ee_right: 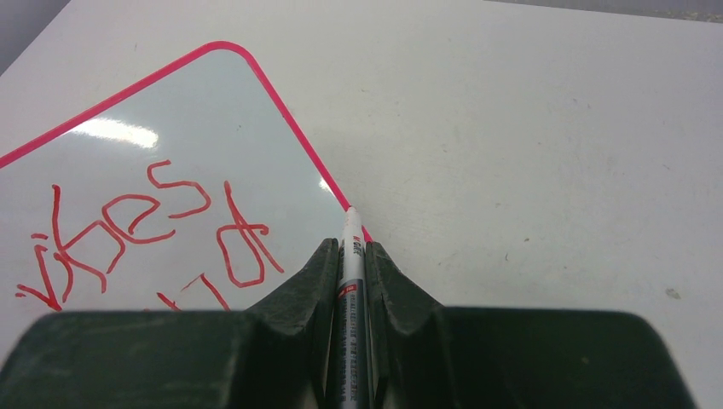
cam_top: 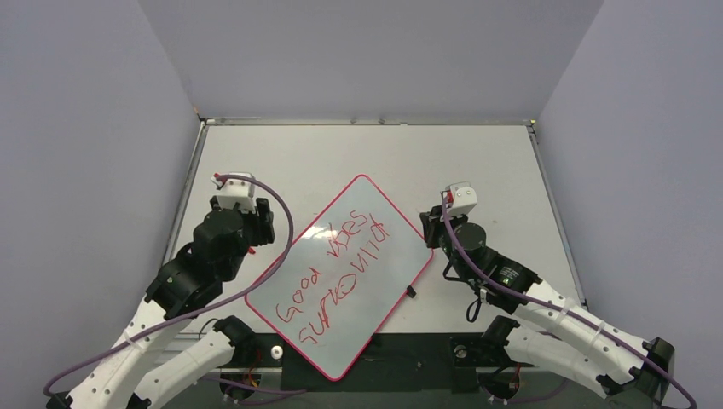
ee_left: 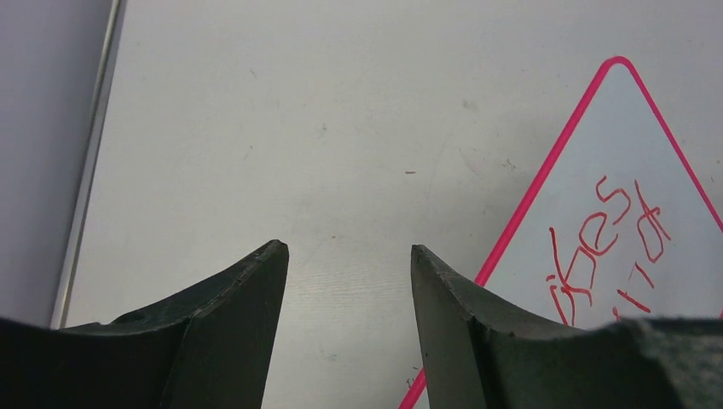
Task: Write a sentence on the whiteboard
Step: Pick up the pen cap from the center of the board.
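The whiteboard (cam_top: 379, 294) lies at an angle in the middle of the table, white with a thin pink-red frame. The sentence (cam_top: 337, 266) is written on it in red in two lines, "Good vibes" above a scrawled line. Part of the writing shows in the left wrist view (ee_left: 601, 243) and in the right wrist view (ee_right: 128, 230). My right gripper (ee_right: 350, 245) is shut on a grey-and-white marker (ee_right: 350, 228), whose white end sits over the board's right frame edge. It stands at the board's right side (cam_top: 431, 227). My left gripper (ee_left: 349, 249) is open and empty over bare table just left of the board (cam_top: 263, 223).
A small black clip (cam_top: 411, 292) sits on the board's lower right edge. A small white round piece (cam_top: 275, 351) lies by the left arm's base. The table (cam_top: 477, 162) has a metal rim and grey walls on three sides.
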Tool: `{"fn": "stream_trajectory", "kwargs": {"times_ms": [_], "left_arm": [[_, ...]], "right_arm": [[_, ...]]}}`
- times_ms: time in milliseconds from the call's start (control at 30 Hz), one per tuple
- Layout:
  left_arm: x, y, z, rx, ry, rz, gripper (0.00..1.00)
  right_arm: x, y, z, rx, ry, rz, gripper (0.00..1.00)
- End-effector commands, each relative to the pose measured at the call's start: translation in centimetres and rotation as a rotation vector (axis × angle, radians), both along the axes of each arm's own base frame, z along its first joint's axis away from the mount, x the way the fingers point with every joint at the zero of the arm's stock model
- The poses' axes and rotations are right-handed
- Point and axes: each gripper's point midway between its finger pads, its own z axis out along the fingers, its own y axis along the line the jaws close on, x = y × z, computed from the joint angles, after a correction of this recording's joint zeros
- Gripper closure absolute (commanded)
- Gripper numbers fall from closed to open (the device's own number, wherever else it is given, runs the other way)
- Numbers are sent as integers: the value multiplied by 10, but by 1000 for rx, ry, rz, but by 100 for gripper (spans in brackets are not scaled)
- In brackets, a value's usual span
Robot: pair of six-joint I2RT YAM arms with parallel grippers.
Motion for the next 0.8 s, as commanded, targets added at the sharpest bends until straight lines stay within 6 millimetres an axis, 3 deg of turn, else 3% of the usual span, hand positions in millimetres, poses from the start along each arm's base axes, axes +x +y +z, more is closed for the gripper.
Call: {"fn": "stream_trajectory", "kwargs": {"times_ms": [0, 200, 467, 567, 767], "left_arm": [[1, 22, 22, -17, -70, 120, 47], [-2, 60, 45, -30, -140, 336, 47], [12, 100, 33, -36, -27, 594, 48], [23, 117, 16, -85, 46, 641, 48], [29, 145, -45, -203, 216, 792, 49]], "right_arm": [[2, 9, 21, 59, -54, 30, 100], [-1, 12, 24, 78, -61, 55, 100], [-7, 14, 34, 119, -78, 83, 100], [-9, 15, 34, 129, -78, 98, 100], [-12, 19, 36, 155, -77, 118, 100]]}}
